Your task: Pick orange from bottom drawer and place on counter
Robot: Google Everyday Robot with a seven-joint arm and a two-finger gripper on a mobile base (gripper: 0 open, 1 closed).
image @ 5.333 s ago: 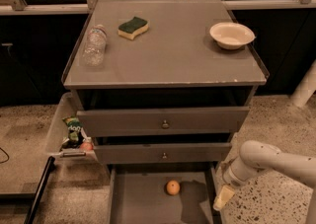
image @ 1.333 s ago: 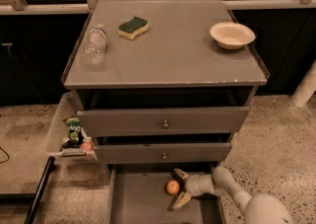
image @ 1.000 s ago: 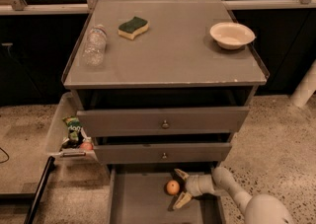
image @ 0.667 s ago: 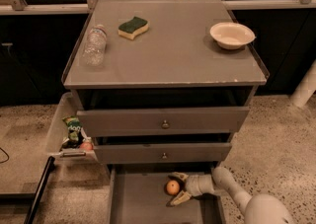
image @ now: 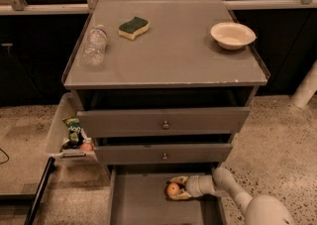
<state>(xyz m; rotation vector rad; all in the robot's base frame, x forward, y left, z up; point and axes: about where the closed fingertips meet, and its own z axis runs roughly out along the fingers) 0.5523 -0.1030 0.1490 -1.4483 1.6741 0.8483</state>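
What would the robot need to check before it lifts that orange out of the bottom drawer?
1. Gripper at the orange: ok, it is right at the fruit inside the bottom drawer.
2. Firm hold on the orange: cannot tell.
3. Way up probably free: ok, the orange lies in front of the middle drawer.
4. Bare landing spot on the counter: ok, its middle is free.
5. Counter things out of the way: ok, the water bottle, sponge and white bowl sit toward the back and sides.
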